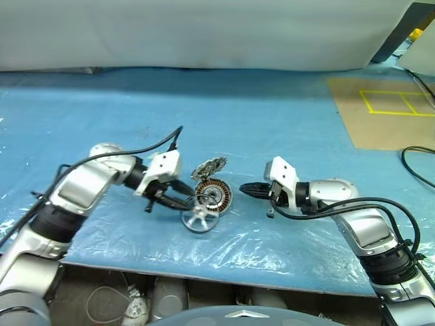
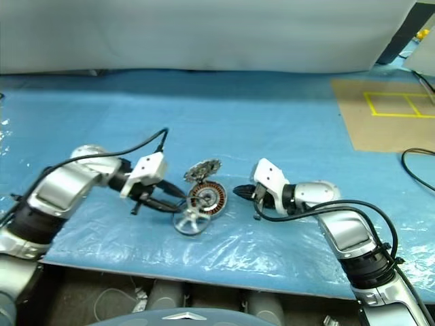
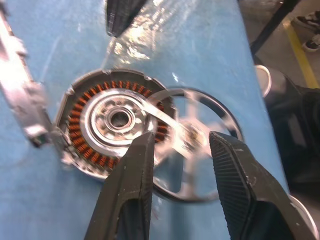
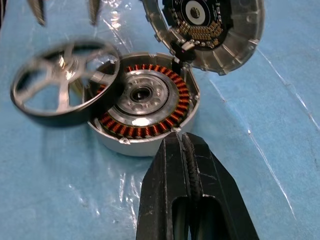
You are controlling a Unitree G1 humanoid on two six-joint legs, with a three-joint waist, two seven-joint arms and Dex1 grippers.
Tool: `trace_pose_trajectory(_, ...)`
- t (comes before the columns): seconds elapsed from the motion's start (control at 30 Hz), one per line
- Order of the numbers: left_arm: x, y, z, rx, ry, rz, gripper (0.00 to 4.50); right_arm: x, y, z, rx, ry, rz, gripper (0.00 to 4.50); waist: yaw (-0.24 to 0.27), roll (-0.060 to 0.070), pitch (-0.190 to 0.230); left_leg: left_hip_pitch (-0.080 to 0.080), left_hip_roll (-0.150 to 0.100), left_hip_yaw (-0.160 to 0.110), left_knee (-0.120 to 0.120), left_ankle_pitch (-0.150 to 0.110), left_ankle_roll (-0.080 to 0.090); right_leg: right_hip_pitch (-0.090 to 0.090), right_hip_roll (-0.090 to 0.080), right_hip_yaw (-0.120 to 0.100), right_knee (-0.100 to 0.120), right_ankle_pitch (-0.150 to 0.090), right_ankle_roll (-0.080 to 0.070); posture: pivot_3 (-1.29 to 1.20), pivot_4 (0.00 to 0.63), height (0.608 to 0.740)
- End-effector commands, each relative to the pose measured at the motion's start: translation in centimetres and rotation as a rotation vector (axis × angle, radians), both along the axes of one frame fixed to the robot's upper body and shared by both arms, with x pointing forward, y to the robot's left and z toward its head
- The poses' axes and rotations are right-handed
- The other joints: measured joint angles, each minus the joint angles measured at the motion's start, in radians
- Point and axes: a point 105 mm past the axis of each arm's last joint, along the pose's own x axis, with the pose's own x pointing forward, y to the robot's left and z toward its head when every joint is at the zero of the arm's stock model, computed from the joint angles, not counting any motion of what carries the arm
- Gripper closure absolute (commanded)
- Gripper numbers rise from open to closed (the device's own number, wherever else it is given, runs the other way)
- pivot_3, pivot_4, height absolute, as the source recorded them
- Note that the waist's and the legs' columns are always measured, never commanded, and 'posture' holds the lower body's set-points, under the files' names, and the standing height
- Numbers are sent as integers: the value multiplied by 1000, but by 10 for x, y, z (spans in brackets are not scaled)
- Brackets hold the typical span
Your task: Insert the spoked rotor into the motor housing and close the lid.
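The motor housing (image 1: 215, 196) lies on the blue sheet with its copper windings and silver centre facing up. The lid (image 1: 209, 168) stands tilted at its far side, showing a dark circuit board (image 4: 197, 17) inside. The spoked rotor (image 1: 200, 219) sits tilted at the housing's near-left side, its rim (image 4: 55, 112) leaning over the housing's edge. My left gripper (image 3: 182, 137) is open, its fingers (image 3: 132, 185) straddling the rotor's hub from the left. My right gripper (image 4: 179, 137) is shut and empty, its tips at the housing's right rim.
A brown board with yellow tape squares (image 1: 387, 109) lies at the back right. A black cable (image 1: 416, 163) curls at the right edge. The table's front edge (image 1: 204, 268) runs just below the parts. Crinkled plastic film covers the blue sheet (image 1: 272, 115).
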Motion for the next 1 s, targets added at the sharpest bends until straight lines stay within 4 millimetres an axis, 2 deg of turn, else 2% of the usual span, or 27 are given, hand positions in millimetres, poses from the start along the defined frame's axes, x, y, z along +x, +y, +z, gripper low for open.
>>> trace_pose_trajectory(0.03,7,-5,3,1,-46,11,2645,0,-4,32,88,-48,-35,4500,-3,0,0,0,0,0,0,0,0,0,0,0,0,1,1,0,150,740)
trace_pose_trajectory(0.13,8,-7,1,0,-43,7,2645,-14,-3,51,172,-8,1,4500,-2,0,0,0,0,0,-1,0,0,-1,0,0,0,1,2,0,150,740)
trace_pose_trajectory(0.27,6,-3,4,-3,-34,-4,2645,-32,0,48,132,46,41,4500,3,0,0,0,0,0,-2,0,0,0,0,0,0,1,2,0,150,740)
trace_pose_trajectory(0.47,-21,14,19,-22,-3,-74,2645,-28,7,55,117,48,8,4500,-3,2,1,1,0,0,-3,0,0,-2,0,0,0,1,2,0,150,740)
trace_pose_trajectory(0.67,-24,21,23,-3,-50,-40,2645,-30,18,65,93,55,17,4500,3,2,1,1,-1,0,-2,0,0,-1,0,0,0,1,2,0,150,740)
trace_pose_trajectory(0.77,-23,15,21,6,-90,-28,2085,-33,25,68,84,64,23,4500,3,2,1,1,-1,0,-1,0,0,-1,0,0,0,1,2,0,150,740)
trace_pose_trajectory(0.87,-21,18,6,105,-197,-52,1167,-38,29,68,80,83,25,4500,3,2,1,1,0,0,-2,0,-1,-1,0,0,0,1,2,0,150,740)
trace_pose_trajectory(0.97,-23,11,2,141,-265,-51,52,-40,28,64,74,106,15,4500,3,2,1,0,-1,0,-2,0,-1,-1,0,0,0,1,2,0,150,740)
trace_pose_trajectory(1.0,-27,8,1,148,-276,-65,20,-41,26,61,72,115,8,4500,3,2,1,0,-1,0,-2,0,-1,-1,0,0,0,1,2,0,150,740)
